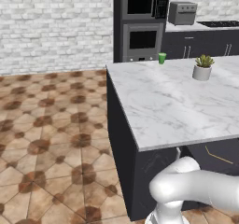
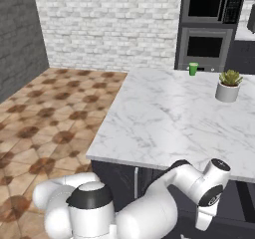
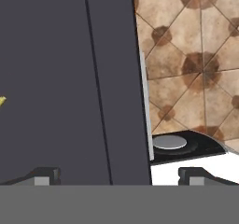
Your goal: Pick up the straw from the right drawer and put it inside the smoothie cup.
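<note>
The arm [image 2: 149,208] is glossy white, built of fat rounded tube segments with bulging elbows. Dark charcoal caps and bands mark the joints. The end effector [image 3: 119,177] has two small dark grey finger tips with paler grey faces.

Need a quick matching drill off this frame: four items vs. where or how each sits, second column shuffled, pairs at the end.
Things:
1. smoothie cup
2. potted plant
3. straw
4. gripper

Places or states:
A. low in front of the island's dark front, jaws open, holding nothing
B. in the open drawer under the counter's near edge
C. far edge of the marble counter, in front of the wall oven
D. on the marble counter, nearer than the green tumbler and to its right

Pairs: 1-C, 2-D, 3-B, 4-A
</note>
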